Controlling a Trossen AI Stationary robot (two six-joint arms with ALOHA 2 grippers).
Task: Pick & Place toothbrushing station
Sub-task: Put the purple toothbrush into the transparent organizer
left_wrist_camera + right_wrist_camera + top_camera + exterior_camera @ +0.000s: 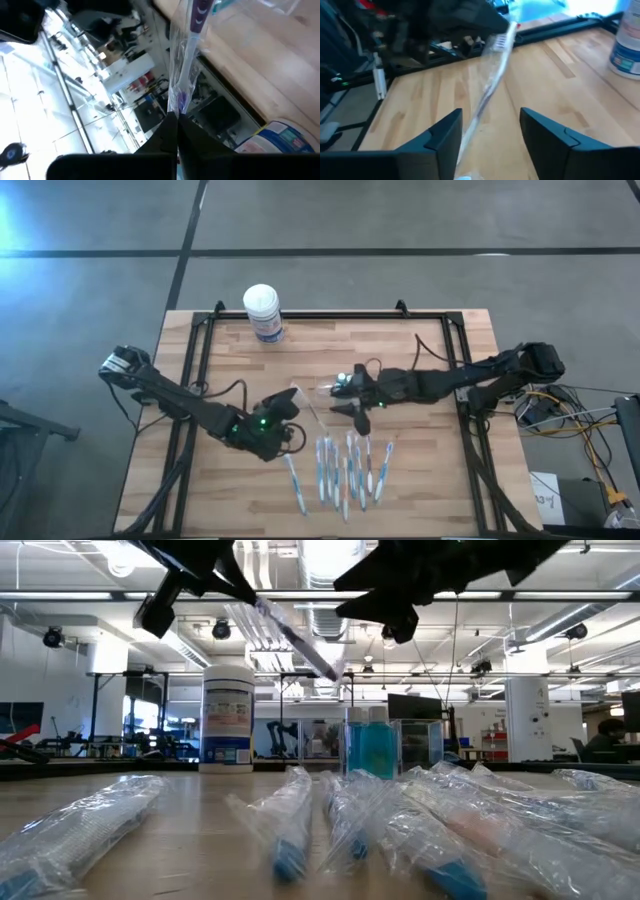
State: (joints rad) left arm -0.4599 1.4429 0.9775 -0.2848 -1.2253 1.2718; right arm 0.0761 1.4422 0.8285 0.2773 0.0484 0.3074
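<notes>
My left gripper (pixel 287 406) is shut on a clear-wrapped toothbrush (pixel 184 75), held above the table's middle. In the low view the toothbrush (pixel 295 640) slants down from that gripper (pixel 225 580). My right gripper (pixel 490 145) is open, and its fingers are beside and above the toothbrush's free end (pixel 487 100) without visibly touching it. The see-through toothbrushing station (pixel 395 745) stands on the table behind, with blue items inside; it also shows in the high view (pixel 335 385). Several more wrapped toothbrushes (pixel 345 465) lie on the near part of the table. My left gripper pinches one end of the wrapped toothbrush (pixel 175 111) between its two shut fingers (pixel 162 140). The toothbrush runs on from the fingertips at a sharp angle to them. It is lifted clear of the table and slants down toward my right gripper.
A white-lidded round canister with a blue label (pixel 263 312) stands at the far edge, left of centre. A black frame (pixel 330 317) runs around the wooden tabletop. The wrapped toothbrushes fill the near middle (pixel 330 820).
</notes>
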